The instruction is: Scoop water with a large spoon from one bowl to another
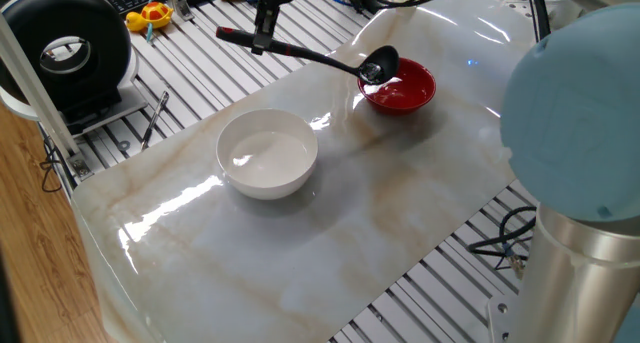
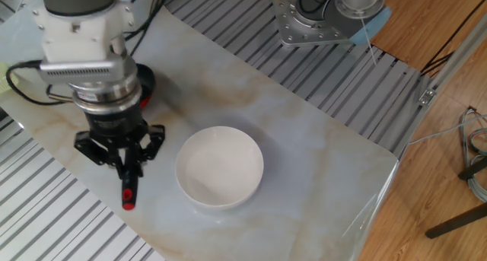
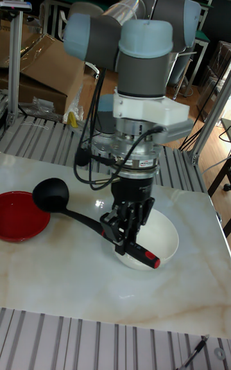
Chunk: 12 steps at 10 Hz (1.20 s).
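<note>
**Hand gripping ladle, scoop raised over red bowl**

The hand (image 3: 131,227) points down at a slight tilt from the wrist, fingers (image 2: 129,159) clamped on the ladle (image 1: 330,59) handle close to its red end (image 2: 128,201). The handle is thin, black and runs near level, dipping slightly toward the scoop. The deep, round, glossy black scoop (image 3: 49,194) hangs clear above the near rim of the red bowl (image 1: 404,89), which is small, shallow and glossy. The white bowl (image 2: 220,167) is deeper, wider and plain, and sits just beside the hand, well apart from the red bowl. Both bowls rest on the marble-patterned, reflective tabletop (image 1: 300,243). A sheen shows inside the scoop; water cannot be confirmed.
</note>
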Motion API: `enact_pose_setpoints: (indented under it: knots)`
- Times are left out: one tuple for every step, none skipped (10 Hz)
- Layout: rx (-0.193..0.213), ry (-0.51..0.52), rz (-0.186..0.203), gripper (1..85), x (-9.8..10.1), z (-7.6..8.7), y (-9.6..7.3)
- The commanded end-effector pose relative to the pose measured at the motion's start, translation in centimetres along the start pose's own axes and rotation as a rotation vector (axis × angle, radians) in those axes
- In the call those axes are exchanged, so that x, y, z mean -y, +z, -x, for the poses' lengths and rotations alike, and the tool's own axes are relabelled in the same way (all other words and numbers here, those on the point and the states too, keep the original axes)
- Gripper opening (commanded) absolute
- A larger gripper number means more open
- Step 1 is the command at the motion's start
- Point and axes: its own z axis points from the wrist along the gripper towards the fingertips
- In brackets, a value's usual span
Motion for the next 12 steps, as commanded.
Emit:
enact_pose_setpoints:
  knots:
    - [0.007,0.035,-0.015,1.3,-2.6,2.3,0.4]
    - [0.004,0.038,-0.011,1.3,-3.0,2.6,0.2]
    - [-0.011,0.029,-0.005,1.3,-3.0,2.2,0.1]
    - [-0.025,0.013,0.006,1.3,-3.3,1.9,0.1]
    - [-0.033,-0.003,0.010,1.3,-3.4,1.6,0.1]
    - [-0.043,-0.015,0.010,1.3,-3.4,1.4,0.1]
    - [-0.055,-0.023,0.001,1.3,-3.0,1.0,0.1]
    - [-0.052,-0.021,0.002,1.3,-3.2,1.2,0.3]
    - [-0.037,-0.012,0.003,1.3,-3.7,2.0,0.7]
    - [-0.021,0.000,0.006,1.3,-4.4,3.0,1.1]
    - [-0.017,0.006,0.002,1.3,-5.2,3.7,1.5]
    - [-0.022,0.010,-0.004,1.3,-6.1,4.3,1.8]
